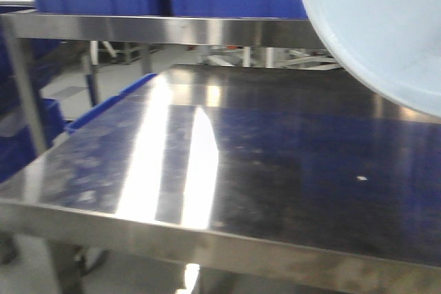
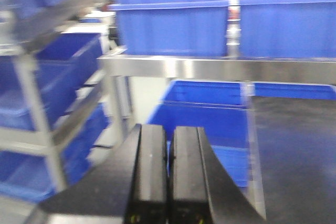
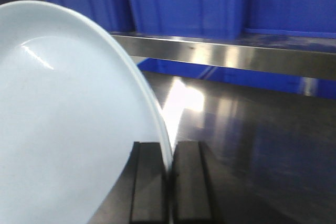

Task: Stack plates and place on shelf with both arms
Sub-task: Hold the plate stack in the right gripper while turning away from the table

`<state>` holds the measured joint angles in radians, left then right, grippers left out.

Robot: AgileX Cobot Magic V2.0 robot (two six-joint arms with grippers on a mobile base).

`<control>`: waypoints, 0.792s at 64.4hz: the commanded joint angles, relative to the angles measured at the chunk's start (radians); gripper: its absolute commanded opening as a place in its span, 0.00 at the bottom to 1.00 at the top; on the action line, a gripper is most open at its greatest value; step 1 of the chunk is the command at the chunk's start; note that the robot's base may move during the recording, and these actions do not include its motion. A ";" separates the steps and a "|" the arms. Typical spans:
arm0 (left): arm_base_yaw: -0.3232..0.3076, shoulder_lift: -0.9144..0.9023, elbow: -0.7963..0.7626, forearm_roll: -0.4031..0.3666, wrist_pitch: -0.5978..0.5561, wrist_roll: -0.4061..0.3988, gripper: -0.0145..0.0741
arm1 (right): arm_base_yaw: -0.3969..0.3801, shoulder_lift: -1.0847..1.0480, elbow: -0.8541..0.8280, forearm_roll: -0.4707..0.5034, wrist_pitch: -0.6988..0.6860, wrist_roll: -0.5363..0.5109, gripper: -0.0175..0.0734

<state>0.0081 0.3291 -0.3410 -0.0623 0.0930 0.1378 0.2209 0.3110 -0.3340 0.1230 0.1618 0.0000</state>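
at the right gripper (image 3: 169, 182), the two fingers pinch the rim of the plates (image 3: 63, 119), which tilt up to its left. the shelf (image 3: 231, 56) lies straight ahead. the left gripper (image 2: 168, 182) is closed, holding nothing.

The plates (image 3: 63, 129) are cut off at left, seemingly two, rims blurring together.

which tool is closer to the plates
Right. The right tool grips the plates by the rim; the left tool is shut and empty, no plate in its view.
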 commanded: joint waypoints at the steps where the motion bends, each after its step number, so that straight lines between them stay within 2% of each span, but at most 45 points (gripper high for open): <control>1: 0.003 0.008 -0.028 -0.009 -0.086 -0.004 0.26 | -0.005 0.003 -0.032 -0.004 -0.101 0.000 0.25; 51: 0.003 0.008 -0.028 -0.009 -0.086 -0.004 0.26 | -0.005 0.003 -0.032 -0.004 -0.101 0.000 0.25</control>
<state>0.0081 0.3291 -0.3410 -0.0623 0.0930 0.1378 0.2209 0.3110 -0.3340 0.1224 0.1618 0.0000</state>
